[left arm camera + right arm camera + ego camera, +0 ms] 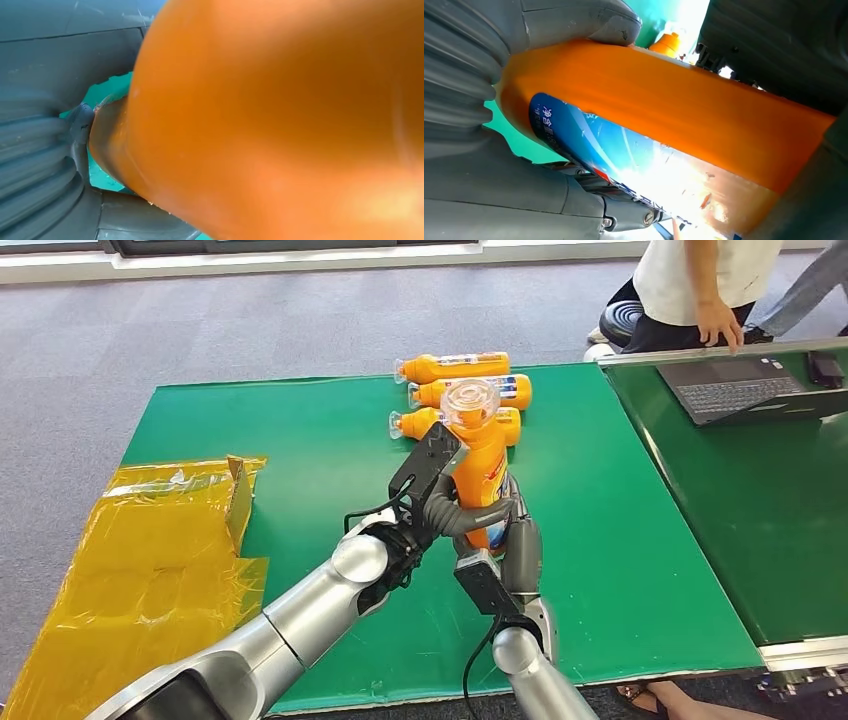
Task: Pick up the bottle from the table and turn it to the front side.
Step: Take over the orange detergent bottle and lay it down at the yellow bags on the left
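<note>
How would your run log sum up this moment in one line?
orange bottle: lifted, upright | left hand: grips it | right hand: grips it

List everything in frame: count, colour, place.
Held bottle: 1, orange with clear cap, upright above the table centre, gripped by both robot hands.
Lying bottles: 3, orange, side by side on the table's far side.
Table: 1, green top.
Plastic sheet: 1, yellow, over the table's left edge.
Laptop: 1, dark, open, on the second green table at right.
Person: white top, standing beyond the table.
Left robot hand: grips the bottle's body.
Right robot hand: holds the bottle's lower part.
</note>
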`<action>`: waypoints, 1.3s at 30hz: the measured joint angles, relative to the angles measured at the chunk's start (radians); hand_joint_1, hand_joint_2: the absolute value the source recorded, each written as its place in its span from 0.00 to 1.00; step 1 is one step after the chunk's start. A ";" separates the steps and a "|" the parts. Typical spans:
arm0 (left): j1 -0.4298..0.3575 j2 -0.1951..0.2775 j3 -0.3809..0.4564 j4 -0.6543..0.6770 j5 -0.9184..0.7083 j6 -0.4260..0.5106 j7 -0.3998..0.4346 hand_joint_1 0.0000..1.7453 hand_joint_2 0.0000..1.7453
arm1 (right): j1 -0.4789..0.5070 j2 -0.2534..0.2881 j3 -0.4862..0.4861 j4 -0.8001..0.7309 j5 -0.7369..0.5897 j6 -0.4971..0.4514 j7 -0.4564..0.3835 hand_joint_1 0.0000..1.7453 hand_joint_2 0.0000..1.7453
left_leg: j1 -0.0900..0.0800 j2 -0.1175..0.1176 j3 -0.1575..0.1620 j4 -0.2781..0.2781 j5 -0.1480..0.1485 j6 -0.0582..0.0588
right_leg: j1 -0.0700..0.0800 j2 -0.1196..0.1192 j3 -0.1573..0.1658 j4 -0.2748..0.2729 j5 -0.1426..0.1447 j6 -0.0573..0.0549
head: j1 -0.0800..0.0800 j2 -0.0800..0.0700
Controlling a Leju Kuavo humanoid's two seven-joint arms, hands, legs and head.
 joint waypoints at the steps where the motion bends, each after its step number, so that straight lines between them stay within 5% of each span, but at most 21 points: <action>1: 0.000 0.000 0.000 -0.001 -0.009 0.000 -0.001 1.00 1.00 | 0.000 0.000 0.000 0.000 0.001 -0.001 0.001 0.25 1.00 | 0.000 0.000 0.000 0.000 0.000 0.000 | 0.000 0.000 0.000 0.000 0.000 0.000 | 0.000 0.000; 2: 0.000 0.000 0.000 -0.002 -0.020 0.000 -0.002 1.00 1.00 | -0.001 0.002 0.000 0.001 0.002 -0.002 0.003 0.00 1.00 | 0.000 0.000 0.000 0.000 0.000 0.000 | 0.000 0.000 0.000 0.000 0.000 0.000 | 0.000 0.000; 6: 0.002 0.000 0.004 -0.020 -0.078 0.010 -0.012 1.00 1.00 | -0.003 0.006 0.000 0.000 0.010 -0.014 0.014 0.00 1.00 | 0.000 0.000 0.000 0.000 0.000 0.000 | 0.000 0.000 0.000 0.000 0.000 0.000 | 0.000 0.000; 7: 0.004 0.000 0.005 -0.027 -0.090 0.014 -0.014 1.00 1.00 | -0.004 0.007 0.000 0.000 0.012 -0.016 0.016 0.00 0.75 | 0.000 0.000 0.000 0.000 0.000 0.000 | 0.000 0.000 0.000 0.000 0.000 0.000 | 0.000 0.000; 10: 0.007 0.003 0.009 -0.045 -0.112 0.022 -0.014 1.00 1.00 | -0.008 0.007 0.000 -0.002 0.020 -0.019 0.021 0.00 0.75 | 0.000 0.000 0.000 0.000 0.000 0.000 | 0.000 0.000 0.000 0.000 0.000 0.000 | 0.000 0.000; 11: 0.010 0.006 0.011 -0.055 -0.123 0.030 -0.016 1.00 1.00 | -0.008 0.007 0.000 -0.006 0.029 -0.019 0.029 0.00 1.00 | 0.000 0.000 0.000 0.000 0.000 0.000 | 0.000 0.000 0.000 0.000 0.000 0.000 | 0.000 0.000; 19: 0.133 0.116 0.108 -0.289 -0.382 0.101 -0.085 1.00 1.00 | 0.108 -0.025 -0.022 -0.280 0.315 0.100 0.211 0.00 1.00 | 0.000 0.001 0.000 -0.001 0.000 0.000 | 0.000 0.001 -0.001 0.000 -0.001 0.000 | 0.000 0.000; 25: 0.178 0.169 0.204 -0.388 -0.459 0.113 -0.083 1.00 1.00 | 0.202 -0.060 -0.047 -0.433 0.406 0.147 0.249 0.00 1.00 | 0.000 0.001 -0.002 -0.001 0.000 0.000 | 0.000 0.000 -0.002 0.000 0.000 0.000 | 0.000 0.000; 33: 0.289 0.268 0.349 -0.432 -0.640 0.177 -0.103 1.00 1.00 | 0.344 -0.233 -0.062 -0.626 0.450 0.186 0.303 0.00 1.00 | -0.001 0.001 -0.002 -0.001 0.000 0.000 | -0.001 0.001 -0.002 0.000 0.000 0.000 | 0.000 0.000; 39: 0.323 0.295 0.409 -0.446 -0.669 0.181 -0.098 1.00 1.00 | 0.373 -0.293 -0.072 -0.674 0.436 0.188 0.304 0.00 1.00 | -0.001 0.001 -0.002 -0.001 0.000 0.000 | -0.001 0.001 -0.002 0.000 0.000 0.000 | 0.000 0.000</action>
